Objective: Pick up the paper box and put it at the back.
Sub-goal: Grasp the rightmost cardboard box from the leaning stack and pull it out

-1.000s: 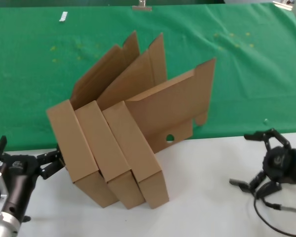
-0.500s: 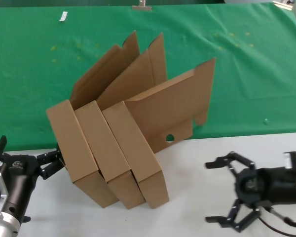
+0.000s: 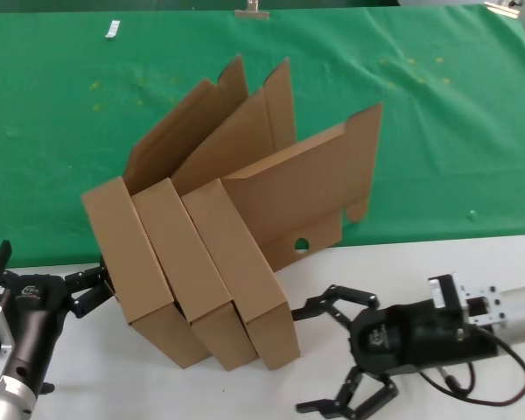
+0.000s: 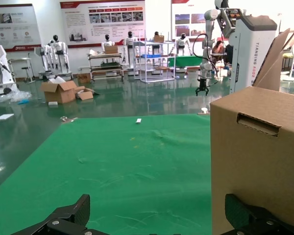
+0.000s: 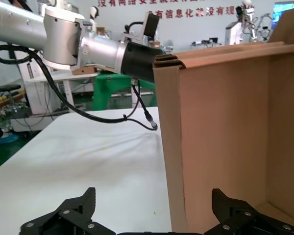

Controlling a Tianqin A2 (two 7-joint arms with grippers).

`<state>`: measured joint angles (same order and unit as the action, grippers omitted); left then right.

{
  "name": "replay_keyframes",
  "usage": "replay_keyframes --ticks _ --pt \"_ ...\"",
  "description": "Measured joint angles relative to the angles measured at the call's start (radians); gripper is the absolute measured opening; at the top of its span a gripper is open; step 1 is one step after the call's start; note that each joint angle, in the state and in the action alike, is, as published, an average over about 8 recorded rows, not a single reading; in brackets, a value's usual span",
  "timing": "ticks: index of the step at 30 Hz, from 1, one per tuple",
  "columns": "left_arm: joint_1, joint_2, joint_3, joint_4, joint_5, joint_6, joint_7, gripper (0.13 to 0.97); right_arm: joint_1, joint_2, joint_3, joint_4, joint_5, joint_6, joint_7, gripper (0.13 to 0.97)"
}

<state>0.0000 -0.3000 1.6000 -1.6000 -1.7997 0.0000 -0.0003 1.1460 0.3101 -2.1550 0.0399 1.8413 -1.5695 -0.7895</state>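
Three alike brown paper boxes lean together with lids raised, straddling the white table's edge and the green cloth at the back [image 3: 437, 131]. The rightmost paper box [image 3: 245, 271] has a small round hole [image 3: 301, 245] in its lid. My right gripper [image 3: 311, 359] is open, low over the table just right of that box's lower corner. In the right wrist view the box's side wall [image 5: 225, 137] stands between the spread fingers of the right gripper [image 5: 154, 208]. My left gripper [image 3: 44, 271] is open beside the leftmost box [image 3: 127, 254]. In the left wrist view the left gripper [image 4: 159, 215] faces the green cloth, with that box [image 4: 257, 161] at its right finger.
The white table [image 3: 420, 262] runs along the front, bare to the right of the boxes. The middle box [image 3: 192, 271] is sandwiched between the other two. A small white tag [image 3: 112, 30] lies far back on the cloth. My left arm [image 5: 88, 44] shows beyond the box.
My right arm has swept left across the white table from its right edge to the rightmost box, fingers staying open. The left arm and the boxes have not moved.
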Motion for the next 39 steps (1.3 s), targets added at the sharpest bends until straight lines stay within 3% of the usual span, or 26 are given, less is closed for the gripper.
replay_keyframes --ticks 4,8,17,25,34,39 --pt "0.000 0.000 0.000 0.000 0.000 0.000 0.000 0.966 0.007 -0.028 0.012 -0.009 -0.022 0.000 -0.007 0.810" --pt "0.000 0.000 0.000 0.000 0.000 0.000 0.000 0.966 0.015 -0.047 0.028 -0.016 -0.049 0.000 -0.014 0.810" --pt "0.000 0.000 0.000 0.000 0.000 0.000 0.000 0.966 0.031 -0.065 0.074 -0.027 -0.119 0.020 -0.025 0.635" --pt "0.000 0.000 0.000 0.000 0.000 0.000 0.000 0.966 0.036 -0.063 0.108 -0.030 -0.176 0.055 -0.036 0.422" --pt "0.000 0.000 0.000 0.000 0.000 0.000 0.000 0.966 0.040 -0.056 0.143 -0.030 -0.218 0.070 -0.040 0.267" --pt "0.000 0.000 0.000 0.000 0.000 0.000 0.000 0.966 0.045 -0.049 0.160 -0.030 -0.232 0.060 -0.039 0.222"
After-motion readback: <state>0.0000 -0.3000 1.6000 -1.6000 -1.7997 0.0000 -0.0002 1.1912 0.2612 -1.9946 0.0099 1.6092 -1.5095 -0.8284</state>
